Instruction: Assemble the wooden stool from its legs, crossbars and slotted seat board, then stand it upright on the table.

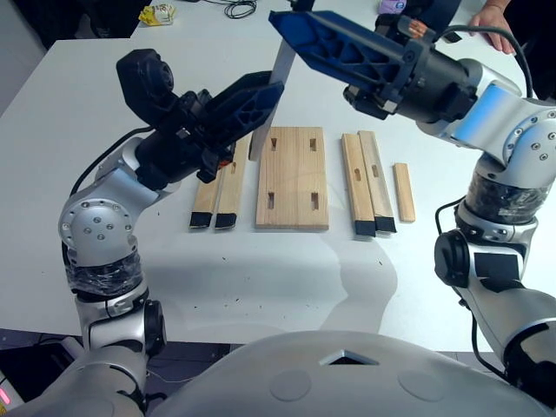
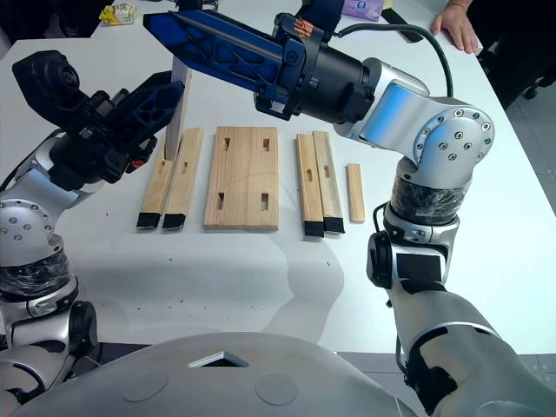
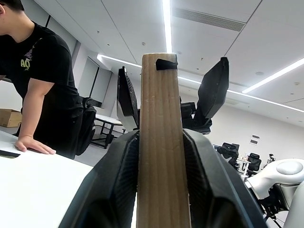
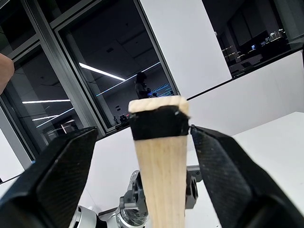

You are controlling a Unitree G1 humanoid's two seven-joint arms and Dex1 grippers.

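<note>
The held leg (image 1: pixel 280 68) has its top end covered by the right gripper (image 1: pixel 285 24) and its middle by the left gripper (image 1: pixel 265 100) in the eye views; in the right wrist view it cannot be told whether the finger closest to its black-capped end touches it. The far ends of the pair of legs (image 1: pixel 217 195) lying left of the seat board (image 1: pixel 292 178) are hidden under the left gripper; the small yellow item (image 1: pixel 159 13) at the far edge of the table (image 1: pixel 217 278) is too small to tell; the purple item (image 1: pixel 393 5) is cut by the top edge.
</note>
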